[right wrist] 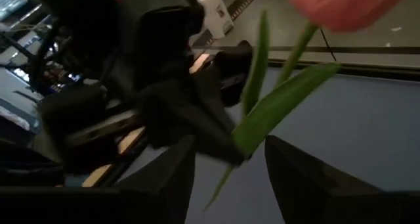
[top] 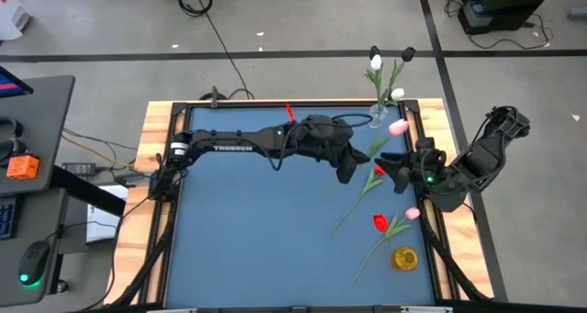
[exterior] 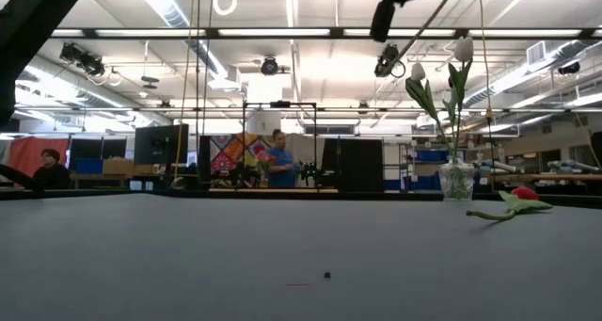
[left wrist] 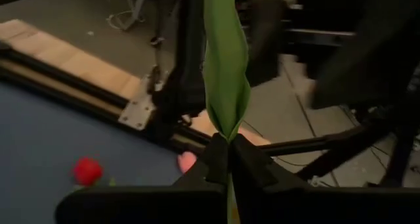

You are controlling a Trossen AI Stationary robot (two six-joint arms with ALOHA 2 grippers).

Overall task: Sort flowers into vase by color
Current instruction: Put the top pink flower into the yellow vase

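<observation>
The left gripper [top: 359,162], in the middle of the high view, is clenched on the green stem and leaf of a pink artificial tulip [top: 398,127]; the right gripper [top: 396,169] just beside it spreads its fingers around that same stem. Sorting looks partly done: upper right, a clear glass vase [top: 379,118] on the blue table [top: 248,230] holds two white tulips [top: 375,62] and two black ones [top: 407,52]. Lower right, two red tulips [top: 380,223] and another pink one [top: 412,214] lie loose near a small yellow vase [top: 405,257]
</observation>
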